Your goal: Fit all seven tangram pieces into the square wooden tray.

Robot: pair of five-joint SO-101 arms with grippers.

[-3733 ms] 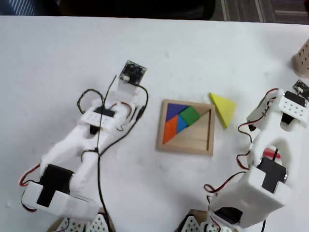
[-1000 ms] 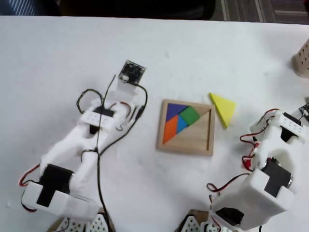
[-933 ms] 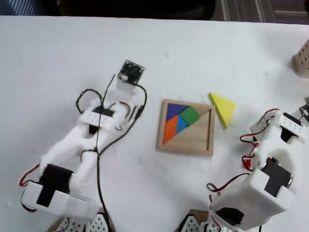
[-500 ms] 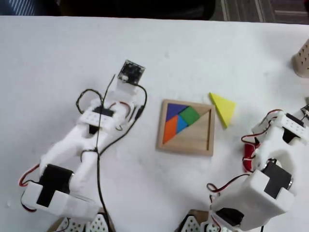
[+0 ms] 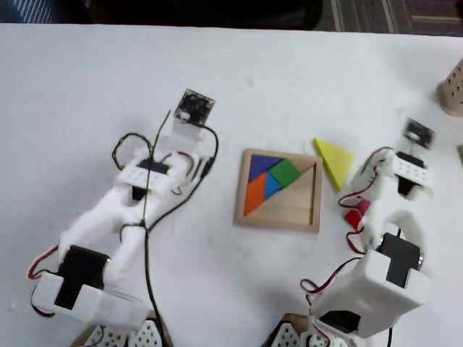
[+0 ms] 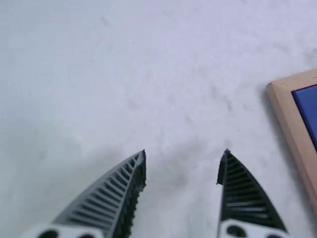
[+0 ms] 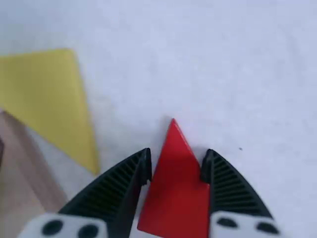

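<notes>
Between the fingers of the right hand (image 7: 177,151), pinched by its two long edges, sits the red triangle (image 7: 176,193), low over the tabletop (image 5: 87,87) and well to the right of the square wooden tray (image 5: 277,224). The tray already holds a purple piece (image 5: 262,166), a green piece (image 5: 285,172), an orange piece (image 5: 255,194) and a small blue piece (image 5: 272,186) packed into its left part; the rest is bare wood.

The grip looks narrow and sits toward the triangle's broad end, so the piece could pivot or slip during the carry and arrive turned wrong for its slot. A skewed drop may also catch on the rim or nudge the seated pieces out of line.

The yellow triangle (image 5: 334,163) lies just beside the tray's far right corner, between the red piece and the tray; a low pass would likely knock it. Red and black wires loop off the right arm nearby.

The left hand (image 6: 184,153) hangs spread over bare tabletop just beside the tray's left rim. A tan perforated object (image 5: 453,90) stands at the far right edge.
</notes>
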